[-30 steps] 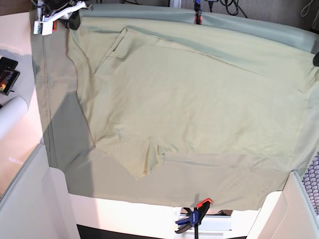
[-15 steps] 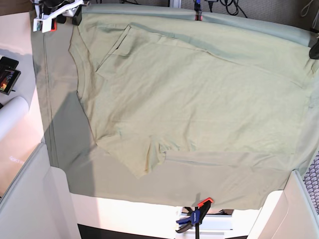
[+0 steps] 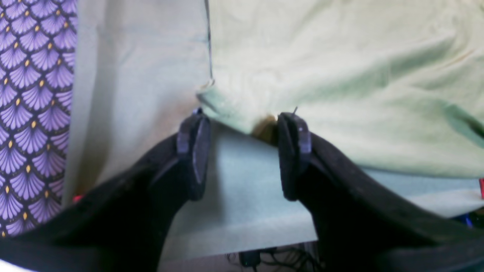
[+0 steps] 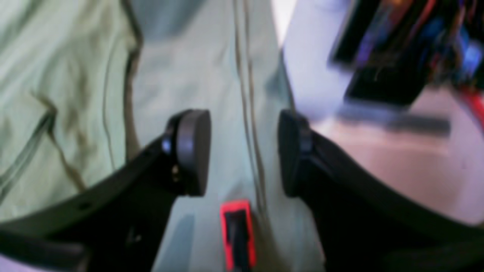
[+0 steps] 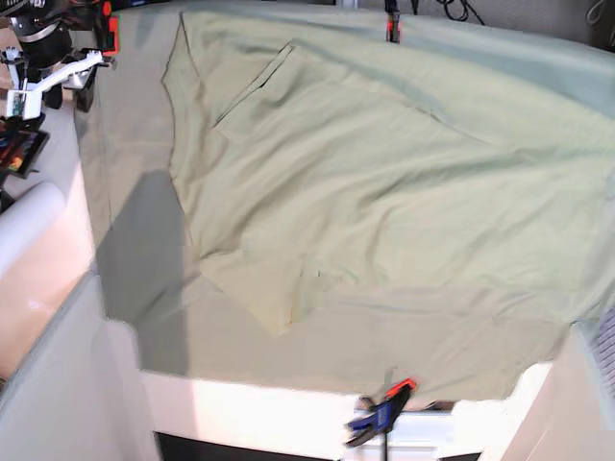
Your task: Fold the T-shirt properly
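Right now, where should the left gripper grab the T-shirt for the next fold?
Probably the hem corner of the T-shirt just ahead of the left gripper. That edge lies loose on the table cloth, slightly lifted, and the jaws stand open on either side of it. Come in low from the cloth side and pinch the corner.

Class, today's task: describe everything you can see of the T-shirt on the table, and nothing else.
The T-shirt is pale yellowish green, soft and cotton-like, lightly wrinkled. It lies spread across the duller grey-green table cloth, covering most of it. A folded-over panel forms a diagonal edge near the top, and one short sleeve juts toward the front edge. In the left wrist view its edge lies just beyond the open left gripper; I cannot tell whether they touch. The right gripper hangs open over the cloth beside it.
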Tool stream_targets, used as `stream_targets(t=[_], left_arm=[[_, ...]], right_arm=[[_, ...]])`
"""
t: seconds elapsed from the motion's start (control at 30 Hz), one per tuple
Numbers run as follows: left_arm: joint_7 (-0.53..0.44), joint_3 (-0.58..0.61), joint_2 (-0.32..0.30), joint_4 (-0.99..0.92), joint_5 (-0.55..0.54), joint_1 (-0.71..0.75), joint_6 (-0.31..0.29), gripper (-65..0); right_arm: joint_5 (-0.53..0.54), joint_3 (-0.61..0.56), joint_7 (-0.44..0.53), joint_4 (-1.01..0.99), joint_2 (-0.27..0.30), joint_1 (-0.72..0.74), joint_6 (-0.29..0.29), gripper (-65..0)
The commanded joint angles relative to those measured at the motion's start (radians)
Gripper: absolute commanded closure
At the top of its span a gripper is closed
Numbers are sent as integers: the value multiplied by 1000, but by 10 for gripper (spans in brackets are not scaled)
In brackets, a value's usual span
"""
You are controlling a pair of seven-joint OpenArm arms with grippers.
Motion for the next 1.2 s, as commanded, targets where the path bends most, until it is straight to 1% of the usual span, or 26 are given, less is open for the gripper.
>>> stream_targets(t=[0.0,0.1,0.17,0.23,0.33,0.47,0.63,0.77,1.0,1.03,1.07,1.1,1.13,1.17], left_arm=[[-16,-12,-23,11,-14,0,-2,-322],[-13,-12,-24,11,-12,0,-2,-322],[-5,-12,-23,11,-6,1,-2,-322],[-3,-12,-23,11,-6,1,-2,-322],[-3,-12,-23,11,-7,0,-2,-322],[-3,-12,-23,11,-7,1,-2,-322],[-3,-12,-23,11,-8,0,-2,-322],[-3,-12,-23,11,-15,0,-2,-322],[-3,-12,-22,11,-15,0,-2,-322],[-3,-12,-22,11,-16,0,-2,-322],[-3,-12,-22,11,-16,0,-2,-322],[-3,-12,-22,11,-15,0,-2,-322],[-3,-12,-22,11,-15,0,-2,-322],[-3,-12,-22,11,-16,0,-2,-322]], right_arm=[[16,6,14,-5,21,8,-2,-295],[106,4,-25,-43,10,13,-2,-295],[147,-7,-45,-61,-20,-6,1,-295],[188,-16,-45,-65,-70,-39,1,-295],[251,-28,-48,-63,-162,-72,2,-295],[261,-92,-53,-61,-266,-88,13,-295],[241,-210,-49,-61,-353,-95,13,-295],[226,-228,-43,-61,-393,-92,12,-295],[196,-226,-37,-61,-395,-95,13,-292],[188,-227,-25,-61,-395,-95,12,-278],[177,-227,-11,-61,-395,-95,13,-228],[165,-227,5,-61,-395,-94,13,-147],[153,-227,17,-61,-395,-93,13,-53],[137,-226,20,-61,-394,-91,13,0]])
